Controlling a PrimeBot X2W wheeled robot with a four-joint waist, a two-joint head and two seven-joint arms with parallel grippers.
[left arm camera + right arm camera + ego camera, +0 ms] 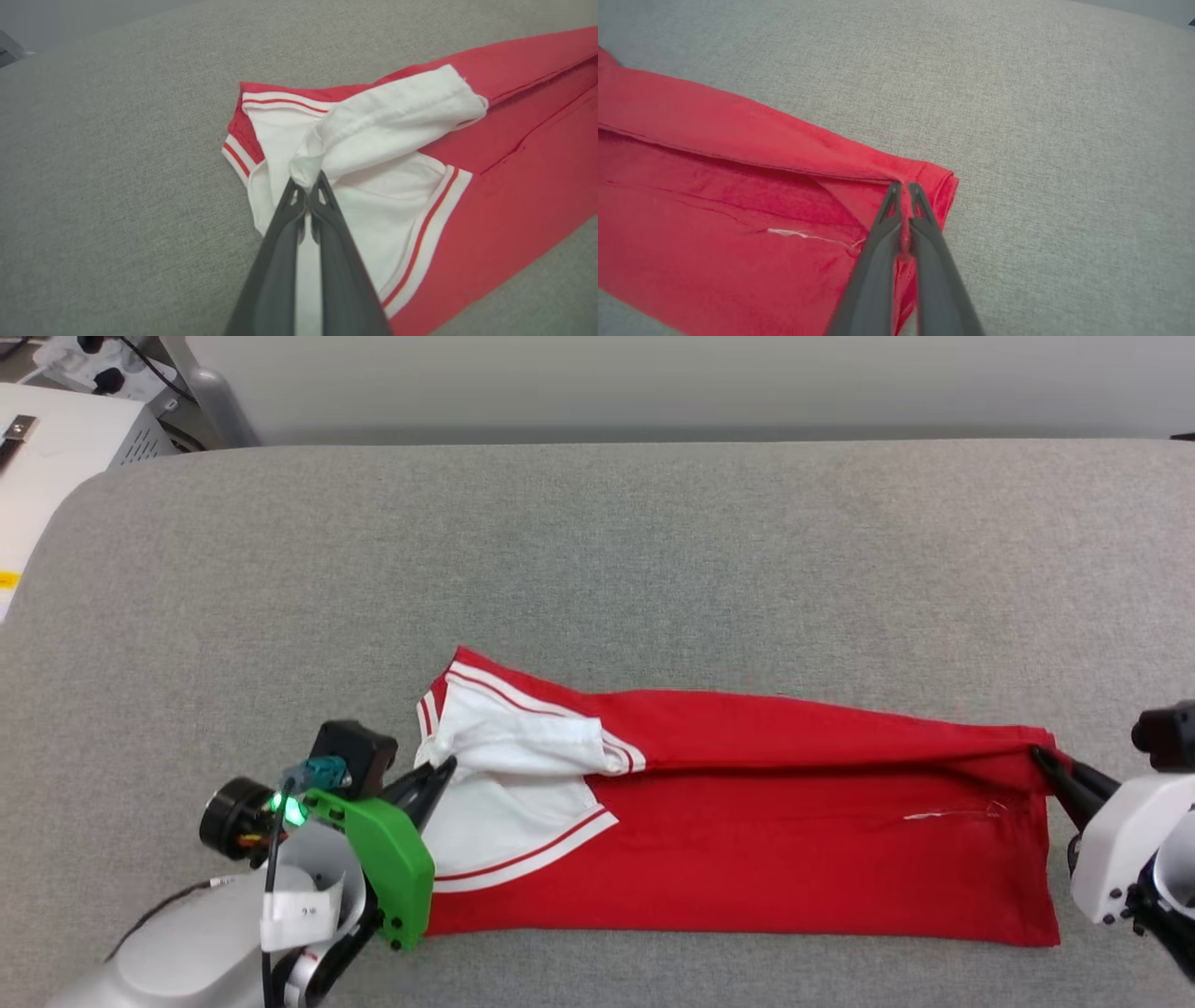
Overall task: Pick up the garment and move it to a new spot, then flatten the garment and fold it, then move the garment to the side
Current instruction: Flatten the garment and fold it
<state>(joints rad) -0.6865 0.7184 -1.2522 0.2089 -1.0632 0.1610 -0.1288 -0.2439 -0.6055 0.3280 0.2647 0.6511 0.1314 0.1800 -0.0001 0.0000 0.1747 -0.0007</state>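
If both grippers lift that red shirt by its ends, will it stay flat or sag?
Probably floppy: the garment lies in soft folds, and its white sleeve bunches at the left gripper. Lifted, its middle would likely sag between that and the right gripper. It looks thin and light, so both pinches should hold.

Holding the garment (794, 840) lengthwise, left to right, on the near half of the worktop (597, 541), pinching its left end between the fingers of the left gripper (446, 767) and its far right corner between those of the right gripper (1038, 753).
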